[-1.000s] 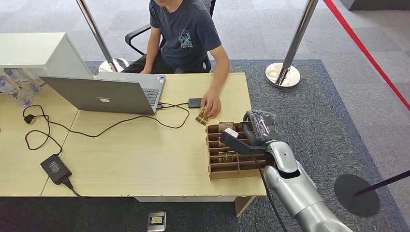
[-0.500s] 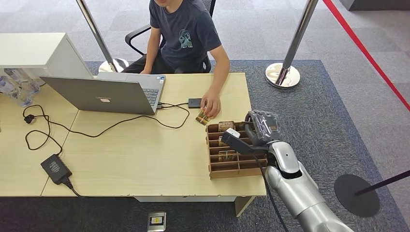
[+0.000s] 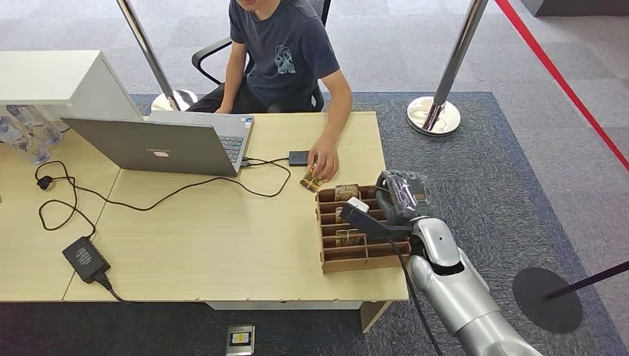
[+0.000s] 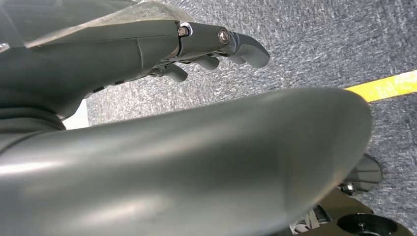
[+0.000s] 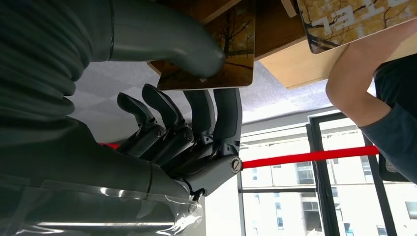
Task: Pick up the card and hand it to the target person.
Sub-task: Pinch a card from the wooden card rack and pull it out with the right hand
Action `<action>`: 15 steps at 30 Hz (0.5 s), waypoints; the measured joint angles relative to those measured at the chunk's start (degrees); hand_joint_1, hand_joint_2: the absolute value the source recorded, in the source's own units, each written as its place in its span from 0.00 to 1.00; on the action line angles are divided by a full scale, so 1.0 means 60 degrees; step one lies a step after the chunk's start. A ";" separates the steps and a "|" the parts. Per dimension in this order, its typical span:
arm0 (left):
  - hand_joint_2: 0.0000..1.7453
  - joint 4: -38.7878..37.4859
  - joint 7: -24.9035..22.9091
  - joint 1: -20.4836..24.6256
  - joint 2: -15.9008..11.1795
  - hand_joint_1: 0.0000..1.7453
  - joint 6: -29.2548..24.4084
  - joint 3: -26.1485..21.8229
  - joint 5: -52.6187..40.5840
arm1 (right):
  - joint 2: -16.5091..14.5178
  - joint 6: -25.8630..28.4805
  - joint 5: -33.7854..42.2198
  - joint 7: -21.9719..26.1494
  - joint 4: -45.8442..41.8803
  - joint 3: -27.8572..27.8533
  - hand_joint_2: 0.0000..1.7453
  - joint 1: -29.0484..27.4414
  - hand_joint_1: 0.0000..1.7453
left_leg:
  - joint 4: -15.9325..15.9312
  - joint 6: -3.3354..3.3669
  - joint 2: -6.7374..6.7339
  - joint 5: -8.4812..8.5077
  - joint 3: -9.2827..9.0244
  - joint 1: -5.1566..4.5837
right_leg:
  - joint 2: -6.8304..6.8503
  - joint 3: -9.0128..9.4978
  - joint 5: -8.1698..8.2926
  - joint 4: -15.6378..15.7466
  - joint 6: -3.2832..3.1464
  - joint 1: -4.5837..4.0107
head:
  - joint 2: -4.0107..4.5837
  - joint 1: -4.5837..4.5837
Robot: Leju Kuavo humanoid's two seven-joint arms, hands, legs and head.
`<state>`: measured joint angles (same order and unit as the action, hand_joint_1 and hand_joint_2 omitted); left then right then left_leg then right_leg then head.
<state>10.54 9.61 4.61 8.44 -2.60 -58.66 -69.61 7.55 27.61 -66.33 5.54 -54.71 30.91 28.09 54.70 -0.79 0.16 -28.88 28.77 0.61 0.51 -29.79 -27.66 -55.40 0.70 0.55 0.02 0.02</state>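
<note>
Card point(image 3: 348, 238) upright in a slot of the rack point(image 3: 330, 261) at the table's point(image 3: 208, 245) right end, more cards in slots farther back. Right hand point(image 3: 386, 208) over the rack's right side, thumb reaching left across the slots. Person point(image 3: 285, 52) seated behind the table, hand point(image 3: 324, 159) resting on a loose card point(image 3: 311, 180) just beyond the rack. Laptop point(image 3: 163, 144), cables and adapter point(image 3: 85, 258) to the left.

Left wrist: left hand point(image 4: 147, 49) above grey carpet point(image 4: 314, 44), fingers apart and lightly curled, holding nothing.

Right wrist: thumb tip touching the face of a card point(image 5: 221, 54) in the rack, fingers point(image 5: 196, 123) stretched along its other side, close together; firm pinch or mere touch, cannot tell. Another card point(image 5: 354, 19) beside the person's forearm point(image 5: 364, 69).
</note>
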 joint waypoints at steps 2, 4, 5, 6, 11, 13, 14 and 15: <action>0.00 0.0000 -0.0015 0.0000 0.0000 0.00 0.0000 0.0000 0.0003 | -0.0004 -0.0007 -0.0034 0.0002 -0.0017 0.0001 1.00 -0.0002 1.00 | 0.0000 0.0000 0.0000 0.0000 0.0000 0.0000 | 0.0000 0.0000 0.0000 0.0000 0.0000 0.0000 | -0.0002 0.0000; 0.00 0.0000 -0.0016 0.0000 0.0000 0.00 0.0000 0.0000 0.0005 | -0.0013 -0.0015 -0.0076 0.0002 -0.0042 0.0003 1.00 -0.0008 1.00 | 0.0000 0.0000 0.0000 0.0000 0.0001 0.0000 | 0.0000 0.0000 0.0000 0.0000 0.0000 0.0000 | -0.0001 0.0000; 0.00 0.0000 -0.0016 0.0000 0.0000 0.00 0.0000 0.0000 0.0006 | -0.0019 -0.0018 -0.0095 0.0000 -0.0054 0.0004 1.00 -0.0011 1.00 | 0.0000 0.0000 0.0000 0.0000 0.0001 0.0000 | 0.0000 0.0000 0.0000 0.0000 0.0000 0.0000 | 0.0000 0.0000; 0.00 0.0000 -0.0016 0.0000 0.0000 0.00 0.0000 0.0000 0.0007 | -0.0025 -0.0025 -0.0108 -0.0003 -0.0066 0.0004 1.00 -0.0016 1.00 | 0.0000 0.0000 0.0000 0.0000 0.0001 0.0000 | 0.0000 0.0000 0.0000 0.0000 0.0000 0.0000 | 0.0000 0.0000; 0.00 0.0000 -0.0025 0.0000 0.0000 0.00 0.0010 0.0000 0.0009 | -0.0052 -0.0050 -0.0149 -0.0035 -0.0118 0.0005 1.00 -0.0042 1.00 | 0.0000 0.0000 0.0000 0.0000 0.0002 0.0000 | 0.0000 -0.0001 0.0000 0.0000 0.0000 0.0000 | -0.0002 0.0000; 0.00 0.0000 -0.0034 0.0000 0.0000 0.00 0.0011 0.0000 0.0015 | -0.0056 -0.0073 -0.0169 -0.0055 -0.0143 0.0006 1.00 -0.0053 1.00 | 0.0000 0.0000 0.0001 0.0000 0.0002 0.0000 | 0.0000 -0.0001 0.0000 0.0000 0.0000 0.0000 | 0.0000 0.0000; 0.00 0.0000 -0.0036 0.0000 0.0000 0.00 0.0012 0.0000 0.0017 | -0.0057 -0.0099 -0.0186 -0.0066 -0.0164 0.0007 1.00 -0.0059 1.00 | 0.0000 0.0000 0.0001 0.0000 0.0003 0.0000 | 0.0000 -0.0001 0.0000 0.0000 0.0000 0.0000 | 0.0000 0.0000; 0.00 0.0000 -0.0038 0.0000 0.0000 0.00 0.0013 0.0000 0.0020 | -0.0058 -0.0134 -0.0207 -0.0078 -0.0190 0.0007 1.00 -0.0066 1.00 | 0.0000 0.0000 0.0001 0.0000 0.0003 0.0000 | 0.0000 -0.0001 0.0000 0.0000 0.0000 0.0000 | -0.0001 0.0000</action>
<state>10.54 9.38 4.62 8.44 -2.52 -58.66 -69.49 7.20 26.80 -67.57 5.07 -55.85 30.95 27.69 54.70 -0.79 0.16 -28.89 28.79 0.62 0.51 -29.80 -27.66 -55.40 0.70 0.55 0.01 0.02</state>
